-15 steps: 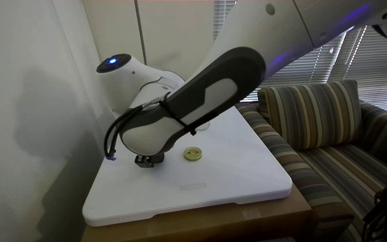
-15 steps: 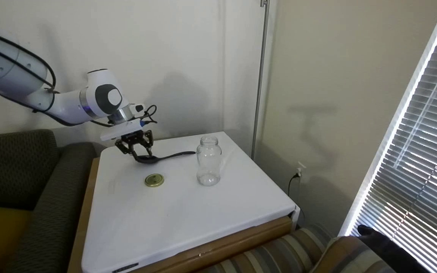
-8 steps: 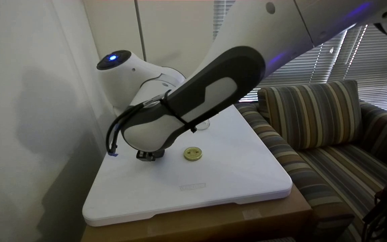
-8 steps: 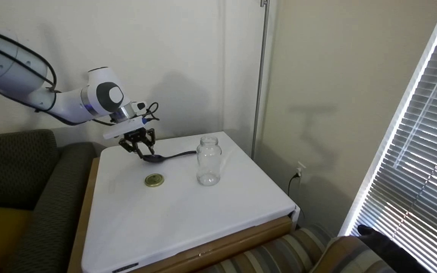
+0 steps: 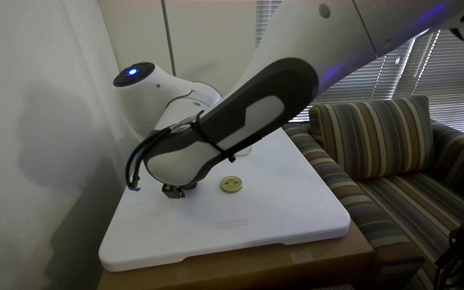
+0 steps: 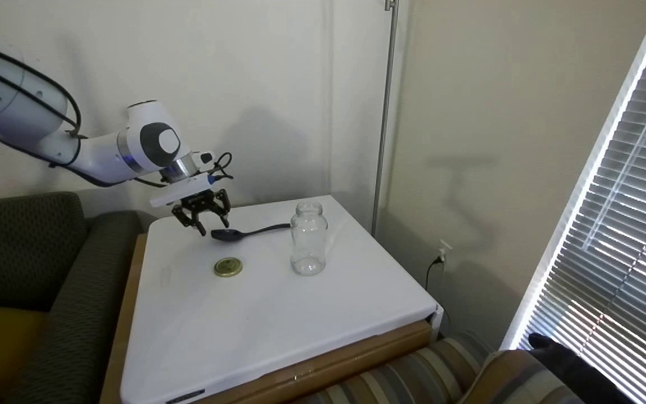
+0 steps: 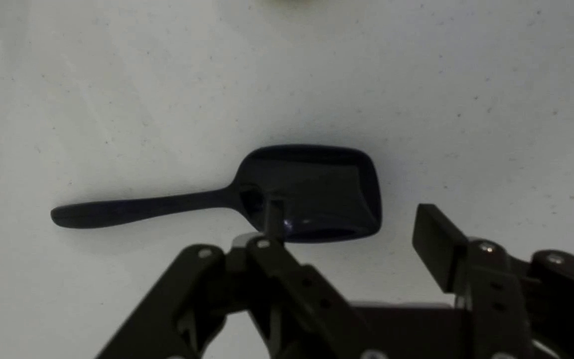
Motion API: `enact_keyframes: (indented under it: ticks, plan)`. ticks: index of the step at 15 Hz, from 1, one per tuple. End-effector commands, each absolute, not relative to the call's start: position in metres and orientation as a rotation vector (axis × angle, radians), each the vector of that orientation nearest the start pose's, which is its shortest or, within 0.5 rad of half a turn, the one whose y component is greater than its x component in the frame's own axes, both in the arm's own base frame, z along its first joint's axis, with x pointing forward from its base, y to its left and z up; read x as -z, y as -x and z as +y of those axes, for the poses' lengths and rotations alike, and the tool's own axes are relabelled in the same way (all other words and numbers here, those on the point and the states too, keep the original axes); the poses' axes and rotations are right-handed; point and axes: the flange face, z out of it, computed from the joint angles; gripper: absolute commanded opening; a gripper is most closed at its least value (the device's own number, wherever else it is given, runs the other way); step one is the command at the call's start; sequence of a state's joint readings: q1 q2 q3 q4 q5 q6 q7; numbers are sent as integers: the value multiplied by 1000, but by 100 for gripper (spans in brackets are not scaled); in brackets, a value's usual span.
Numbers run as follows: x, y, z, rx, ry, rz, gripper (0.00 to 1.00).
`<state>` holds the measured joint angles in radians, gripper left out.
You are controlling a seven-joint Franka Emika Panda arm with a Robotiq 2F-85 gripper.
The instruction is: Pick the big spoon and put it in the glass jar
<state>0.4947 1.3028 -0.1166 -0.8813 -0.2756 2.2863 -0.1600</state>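
Note:
The big spoon (image 6: 230, 234) is black and lies flat on the white table, its bowl towards my gripper and its handle pointing towards the jar. In the wrist view the whole spoon (image 7: 312, 184) shows, with the handle to the left. My gripper (image 6: 215, 226) is open and empty, just above the bowl end. In the wrist view, one finger of the gripper (image 7: 350, 222) overlaps the bowl's lower edge and the other is beyond the bowl's tip. The clear glass jar (image 6: 309, 241) stands upright near the handle's end. In an exterior view the arm hides all but part of the jar (image 5: 245, 151).
A flat gold lid (image 6: 227, 266) lies on the white table (image 6: 255, 331) in front of the spoon; it shows in both exterior views (image 5: 231, 184). A wall runs along one side of the table. A striped couch (image 5: 373, 137) stands against another side.
The spoon has shifted a little towards the jar between the oldest frames and the middle ones. My gripper moved slightly that way, then back, and its fingers look a bit wider apart now.

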Motion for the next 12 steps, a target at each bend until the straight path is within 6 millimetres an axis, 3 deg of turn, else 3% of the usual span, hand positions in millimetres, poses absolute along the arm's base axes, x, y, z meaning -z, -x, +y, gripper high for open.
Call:
enact_keyframes:
  ticks: [1, 3, 6, 8, 12]
  plan:
    - [-87, -715, 315, 216, 3207, -1317, 68]
    - [-82, -713, 313, 204, 3217, -1296, 68]
    - [-78, -711, 310, 190, 3229, -1275, 59]
    - [-76, -710, 309, 184, 3231, -1270, 31]
    - [-73, -707, 310, 175, 3232, -1269, 3]
